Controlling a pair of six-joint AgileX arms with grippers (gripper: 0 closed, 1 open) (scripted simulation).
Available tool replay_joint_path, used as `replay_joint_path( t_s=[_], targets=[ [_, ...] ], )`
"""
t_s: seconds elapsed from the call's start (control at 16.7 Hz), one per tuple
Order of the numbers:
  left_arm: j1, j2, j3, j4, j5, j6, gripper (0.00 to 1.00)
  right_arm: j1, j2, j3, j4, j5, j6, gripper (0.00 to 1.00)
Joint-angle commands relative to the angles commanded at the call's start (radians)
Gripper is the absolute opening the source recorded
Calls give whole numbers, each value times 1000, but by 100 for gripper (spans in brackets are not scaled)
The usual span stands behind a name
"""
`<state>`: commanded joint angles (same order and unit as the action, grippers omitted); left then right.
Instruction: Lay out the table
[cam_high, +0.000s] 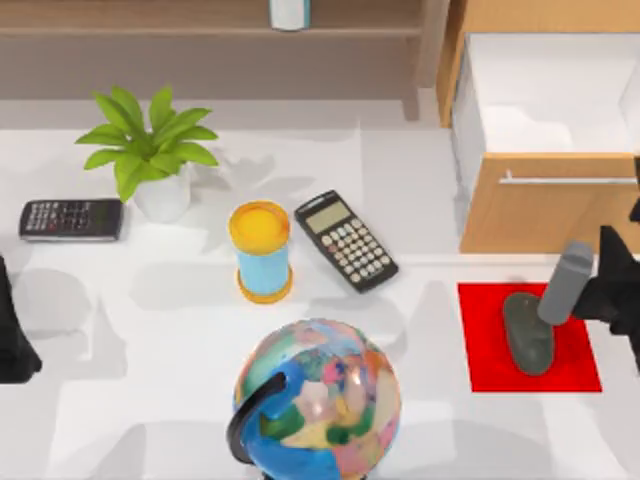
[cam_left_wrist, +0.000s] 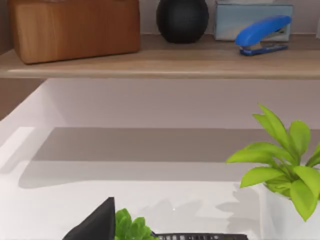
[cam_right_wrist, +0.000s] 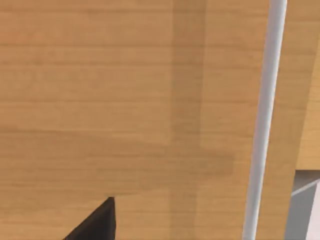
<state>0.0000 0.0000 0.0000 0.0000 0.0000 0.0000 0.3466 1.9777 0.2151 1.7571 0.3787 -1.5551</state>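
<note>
The white tabletop (cam_high: 420, 200) filled most of the top view. At upper right stood the open wooden drawer cabinet (cam_high: 530, 210); the globe (cam_high: 320, 400) sat at bottom centre. A red mat (cam_high: 485, 350) at lower right carried a grey mouse (cam_high: 527, 335). The right claw (cam_high: 590, 290) at the right edge held nothing. At the left edge, the left claw (cam_high: 12, 340); grip: cannot tell.

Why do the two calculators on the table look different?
The calculator near the cup lies slanted, while the calculator beside the plant lies straight along the table's left side. The slanted one has pale keys and a light screen; the other one looks darker all over. Both are black, flat and lying face up.
</note>
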Motion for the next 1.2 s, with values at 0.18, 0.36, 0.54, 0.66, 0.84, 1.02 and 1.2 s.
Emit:
replay_joint_path(
  t_s=[0.18, 0.36, 0.54, 0.66, 0.84, 1.02, 1.2],
  targets=[
    [0, 0, 0, 0, 0, 0, 100, 0, 0, 0, 0, 0, 0, 100],
    [0, 0, 0, 0, 0, 0, 100, -7, 6, 9, -6, -5, 1, 100],
    [0, 0, 0, 0, 0, 0, 100, -21, 11, 50, -39, -21, 0, 100],
    [0, 0, 0, 0, 0, 0, 100, -32, 14, 79, -64, -32, 0, 100],
    [0, 0, 0, 0, 0, 0, 100, -38, 16, 94, -77, -38, 0, 100],
    [0, 0, 0, 0, 0, 0, 100, -38, 16, 94, -77, -38, 0, 92],
    [0, 0, 0, 0, 0, 0, 100, -38, 16, 94, -77, -38, 0, 70]
  ],
)
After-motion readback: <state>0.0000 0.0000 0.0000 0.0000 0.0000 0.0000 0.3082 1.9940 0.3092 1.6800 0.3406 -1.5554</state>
